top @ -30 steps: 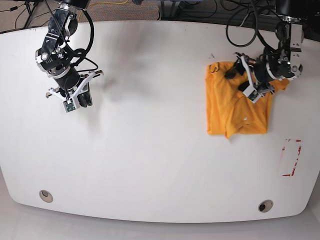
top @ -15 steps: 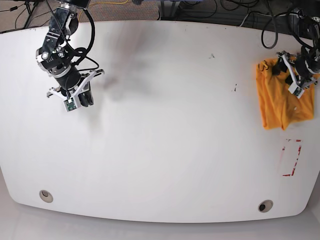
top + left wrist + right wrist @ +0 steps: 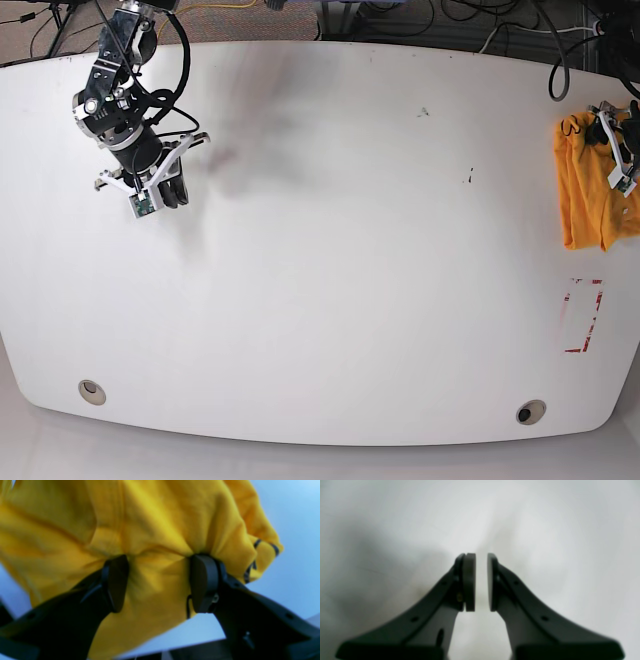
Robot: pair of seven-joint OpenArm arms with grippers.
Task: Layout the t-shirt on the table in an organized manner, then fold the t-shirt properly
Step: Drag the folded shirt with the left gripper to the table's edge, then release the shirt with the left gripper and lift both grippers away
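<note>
Big white table (image 3: 320,300), glossy, mostly bare. Over at its far right edge in the base view, the t-shirt (image 3: 588,190), orange-yellow, folded into a compact bundle resting on the table rather than spread flat. Gripping it there, the left claw (image 3: 160,582): in the wrist view a thick fold of yellow cloth bulging between the two black fingers (image 3: 116,582), pinched firmly. Up at the left of the base view, the right claw (image 3: 155,195), hovering over bare table well apart from the shirt; in its own wrist view (image 3: 481,581) nearly closed, a thin gap between the pads, nothing held.

Looks like a put-aside step, the shirt already folded. To do it well: leave the folded shirt at the right edge of the table and release it there. No need for the right claw here; just open the left one and move it back, so the folds stay in place.

Dark curved marks near the shirt's edge (image 3: 252,565), probably lettering, too blurred to read. No brand legible anywhere.
</note>
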